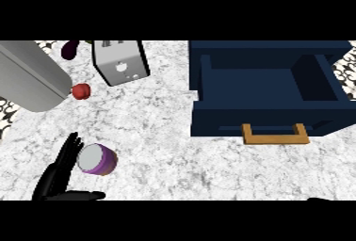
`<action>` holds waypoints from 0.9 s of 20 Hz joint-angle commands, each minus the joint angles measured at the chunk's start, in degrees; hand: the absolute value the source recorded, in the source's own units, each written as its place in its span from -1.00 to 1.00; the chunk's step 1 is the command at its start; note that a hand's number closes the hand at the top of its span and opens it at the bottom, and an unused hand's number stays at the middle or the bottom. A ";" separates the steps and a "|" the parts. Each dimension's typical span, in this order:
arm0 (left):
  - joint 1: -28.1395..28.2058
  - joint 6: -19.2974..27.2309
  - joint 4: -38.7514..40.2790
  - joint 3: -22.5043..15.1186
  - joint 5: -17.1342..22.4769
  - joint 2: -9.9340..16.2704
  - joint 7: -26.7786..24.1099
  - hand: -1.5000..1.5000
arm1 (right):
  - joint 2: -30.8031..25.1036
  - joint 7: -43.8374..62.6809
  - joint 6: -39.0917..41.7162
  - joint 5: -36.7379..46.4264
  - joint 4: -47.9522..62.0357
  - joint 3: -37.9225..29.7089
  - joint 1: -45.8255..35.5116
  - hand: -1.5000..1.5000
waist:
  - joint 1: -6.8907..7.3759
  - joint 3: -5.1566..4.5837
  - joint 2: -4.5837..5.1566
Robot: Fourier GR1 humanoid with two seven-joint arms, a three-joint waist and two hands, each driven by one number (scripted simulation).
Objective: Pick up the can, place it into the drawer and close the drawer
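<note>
A short purple can (97,159) with a silver lid stands upright on the marble counter at the lower left. My left hand (52,184) is just to its left, open; the straight fingers (68,151) run along the can's left side and the thumb pokes out to the right below it. The navy drawer (268,121) is pulled open at the upper right. Its wooden handle (275,134) faces me and nothing lies inside. Only a dark sliver of my right hand (319,199) shows at the lower right edge.
A silver toaster (121,61) stands at the back, left of the drawer. A big grey cylinder (28,75) stands at the far left, with a small red object (81,91) by its base. A dark purple eggplant (70,50) is behind them.
</note>
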 commanded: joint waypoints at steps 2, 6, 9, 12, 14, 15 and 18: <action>1.45 -1.14 4.21 1.07 1.28 0.63 -3.29 -1.00 | -0.51 -0.26 1.66 -0.81 0.39 -1.97 0.47 -1.00 | 0.12 0.02 -0.01; -9.67 0.62 20.55 2.99 0.10 3.11 -8.99 -1.00 | -1.50 1.02 0.92 -1.20 3.38 -3.30 -3.33 -1.00 | -0.04 0.00 0.05; -9.30 2.20 22.96 2.69 0.01 2.76 -10.03 -1.00 | -2.12 0.66 3.53 -4.46 1.42 -5.73 -1.35 -1.00 | -0.02 0.01 0.01; -14.70 2.77 23.01 2.87 0.55 4.15 -6.90 -1.00 | 1.67 2.58 1.36 -0.18 -3.89 -1.21 1.27 -1.00 | -0.13 0.01 0.00; -15.36 2.82 34.51 2.97 -1.28 4.19 -17.64 -1.00 | -2.89 3.19 2.85 -4.47 0.69 -6.85 -3.13 -1.00 | -0.16 -0.01 0.07; -14.47 2.97 32.47 1.35 -1.63 2.90 -17.61 -1.00 | -0.42 5.33 1.49 -1.90 -4.03 -3.40 -1.41 -1.00 | -0.11 -0.01 0.02; -18.13 3.25 32.38 0.67 -1.28 2.87 -14.22 -1.00 | -1.54 1.10 5.18 -3.86 -1.08 -6.37 0.83 -1.00 | -0.17 0.01 0.00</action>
